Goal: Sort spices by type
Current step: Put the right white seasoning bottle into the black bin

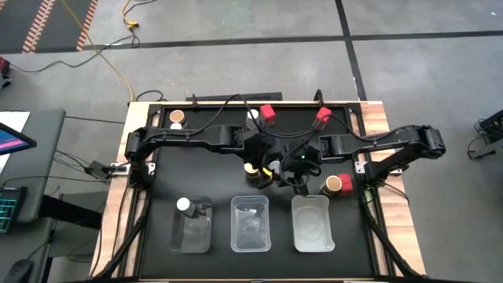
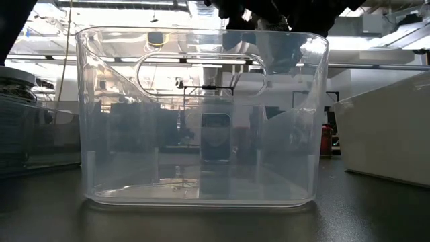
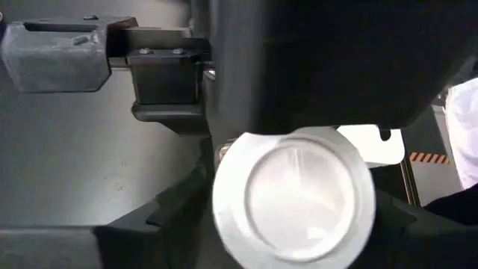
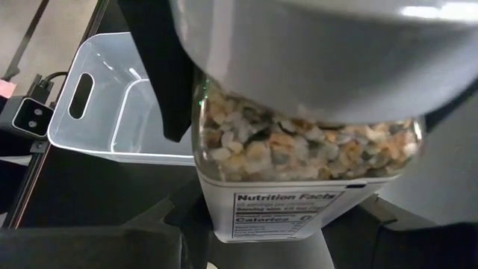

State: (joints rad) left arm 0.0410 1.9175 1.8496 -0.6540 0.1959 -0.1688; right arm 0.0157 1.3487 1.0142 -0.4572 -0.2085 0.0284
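My two grippers meet above the table's middle, the left gripper (image 1: pixel 273 167) coming from the left and the right gripper (image 1: pixel 297 168) from the right. Both are shut on one spice jar with coarse beige grains (image 4: pixel 299 142) and a white round cap (image 3: pixel 295 198). In the high view the grippers hide this jar. Other jars stand upright on the black mat: a tan-lidded one (image 1: pixel 177 118) far left, a white-capped one (image 1: pixel 267 112) (image 1: pixel 323 115) at the far edge, one (image 1: pixel 339 185) at the right. A white-capped jar (image 1: pixel 183 205) stands in the left tray (image 1: pixel 192 236). My left gripper has the jar's white cap between its two fingers, one finger (image 3: pixel 183 213) on each side of the cap's rim (image 3: pixel 224 202). The cap's flat top faces along the fingers. My right gripper pinches the jar's labelled body (image 4: pixel 276 213) between its two fingers (image 4: pixel 183 224), away from the cap. The jar is lifted clear of the table.
Three clear plastic trays stand in a row along the near edge: left, middle (image 1: pixel 251 224) and right (image 1: pixel 310 224). The middle tray (image 2: pixel 201 114) fills the low view. A tan-lidded jar (image 1: pixel 251 170) stands on the mat just under the grippers.
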